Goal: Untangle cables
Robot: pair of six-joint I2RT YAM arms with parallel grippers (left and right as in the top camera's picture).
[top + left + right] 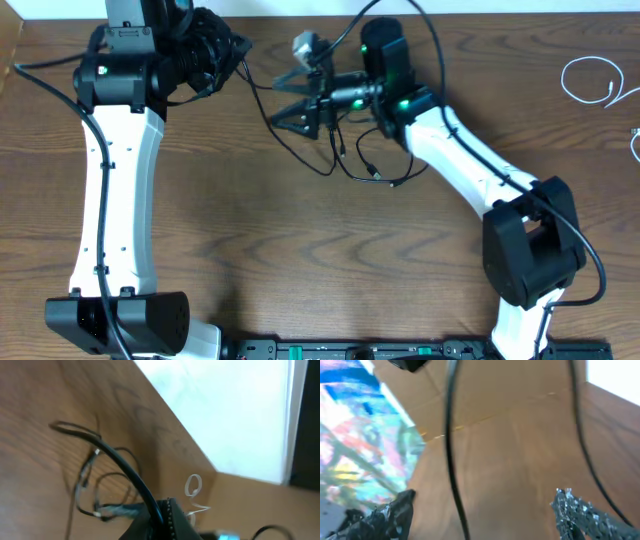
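Observation:
Thin black cables [345, 160] lie in a loose tangle on the wooden table, below the right gripper. My left gripper [230, 48] at the back left is shut on one black cable [117, 462], which hangs slack down to the tangle [100, 497]. My right gripper [284, 100] is open and hovers above the table, pointing left. In the right wrist view a black cable [451, 450] hangs between its spread fingers [480, 520] without being pinched. A white cable [590, 80] lies coiled alone at the far right; it also shows in the left wrist view [193, 486].
The wooden table [300, 260] runs across the whole view. A small grey camera sits on the right gripper at the back. The arm bases stand at the front edge [330, 350]. A thicker arm wire arcs over the right arm [430, 40].

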